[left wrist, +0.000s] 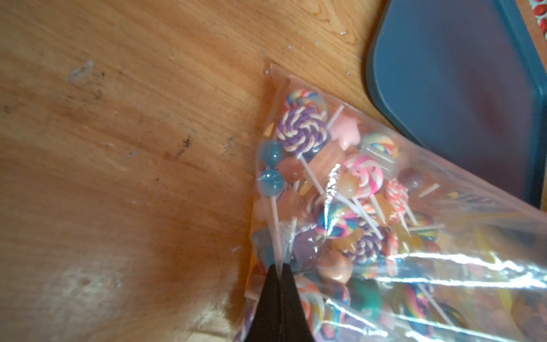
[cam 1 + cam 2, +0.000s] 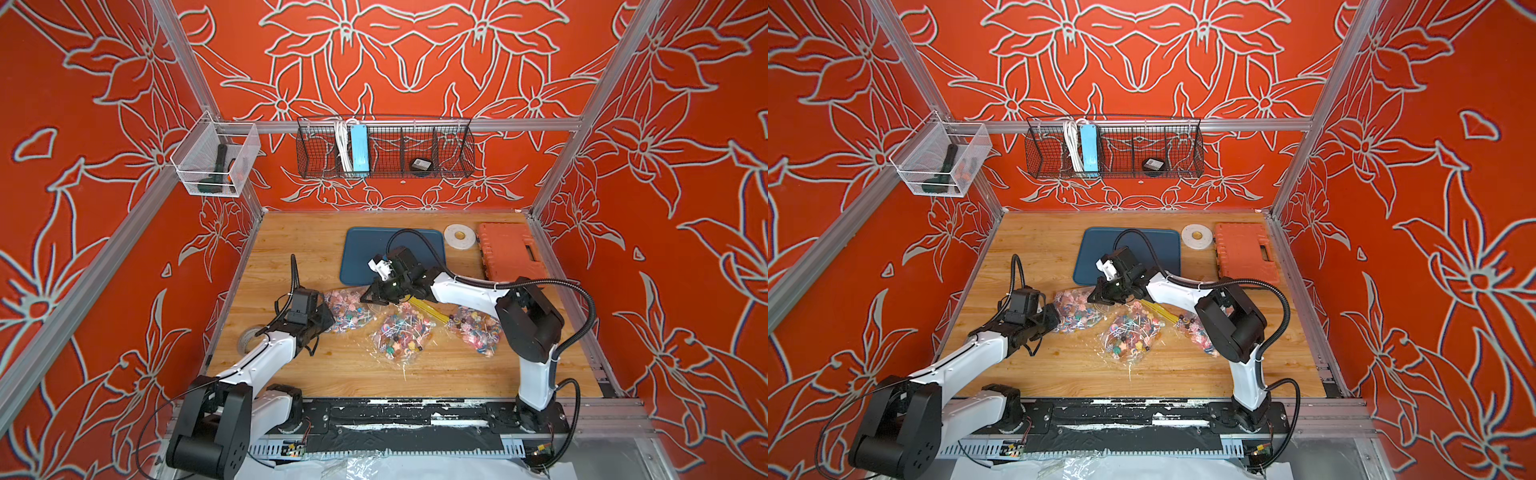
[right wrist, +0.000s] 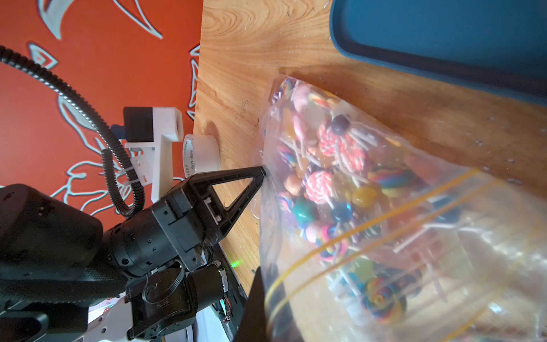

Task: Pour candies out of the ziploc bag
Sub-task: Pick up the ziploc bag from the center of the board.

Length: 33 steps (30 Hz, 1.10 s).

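The ziploc bag (image 2: 347, 311) lies at the left of the worktop (image 2: 291, 249), on the near side of the blue tray (image 2: 374, 245) and almost touching it, with the candies (image 1: 302, 130) packed inside. The left claw (image 1: 279, 274) is pressed together on the bag's left edge and pinches only film. The right claw (image 2: 368, 297) is closed at the bag's right end by the yellow zip (image 3: 384, 219) and seems to pinch the mouth, though its tips are mostly hidden. I cannot tell whether the zip is parted. To pour well, I judge the left claw should lift the sealed end slowly while the right keeps the mouth low over the tray. The sticks look likely to tangle, so a gentle shake should help. The thin film may slip under the load, and the mouth should stay away from the two other bags (image 2: 399, 338) to the right.
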### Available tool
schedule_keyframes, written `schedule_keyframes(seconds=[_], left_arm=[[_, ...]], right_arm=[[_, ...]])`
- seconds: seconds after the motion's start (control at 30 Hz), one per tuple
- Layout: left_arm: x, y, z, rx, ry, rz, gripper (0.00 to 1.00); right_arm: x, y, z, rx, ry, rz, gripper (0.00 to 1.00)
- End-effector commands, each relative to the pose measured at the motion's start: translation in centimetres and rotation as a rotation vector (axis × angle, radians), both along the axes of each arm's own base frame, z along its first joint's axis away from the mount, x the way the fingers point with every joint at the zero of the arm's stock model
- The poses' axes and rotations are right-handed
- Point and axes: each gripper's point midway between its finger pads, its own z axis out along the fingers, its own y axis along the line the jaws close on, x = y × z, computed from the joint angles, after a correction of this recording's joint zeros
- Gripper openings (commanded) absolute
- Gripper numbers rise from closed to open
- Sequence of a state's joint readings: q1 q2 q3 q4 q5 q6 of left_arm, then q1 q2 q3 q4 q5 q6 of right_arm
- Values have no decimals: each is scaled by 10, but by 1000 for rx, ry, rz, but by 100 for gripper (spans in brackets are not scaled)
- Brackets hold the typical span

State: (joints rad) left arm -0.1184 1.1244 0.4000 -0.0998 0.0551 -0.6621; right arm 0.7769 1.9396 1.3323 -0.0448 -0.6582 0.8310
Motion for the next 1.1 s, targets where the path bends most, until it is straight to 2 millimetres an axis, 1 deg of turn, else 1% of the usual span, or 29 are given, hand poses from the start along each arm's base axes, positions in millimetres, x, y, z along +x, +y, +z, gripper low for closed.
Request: schedule_keyframes(seconds=[0.0,0.1,0.23,0.33,0.37,0.4,0.73,0.9,1.07], left_arm=[[-2,2,-2,5,12,5,0],[-2,1,1,-2,6,4,0],[3,-1,21,-20,-56,7,0],[6,-1,37,-27,-105,5,0],[7,-2,38,-29,-107,4,0],[6,-2,45,-37,-137,2,0],[2,-10,53,-85,-208,-29,0],[4,-14,66,-100,-250,-46,0],[6,-13,81,-91,-279,-52,0]], right_arm=[[1,2,17,22,-29,4,0],[2,2,16,20,-29,4,0],[1,3,18,23,-30,10,0],[2,5,24,32,-39,14,0],[3,6,26,34,-42,15,0],[3,7,29,41,-47,19,0],[7,12,47,60,-78,22,0],[9,13,55,60,-93,21,0],[13,15,67,61,-120,23,0]])
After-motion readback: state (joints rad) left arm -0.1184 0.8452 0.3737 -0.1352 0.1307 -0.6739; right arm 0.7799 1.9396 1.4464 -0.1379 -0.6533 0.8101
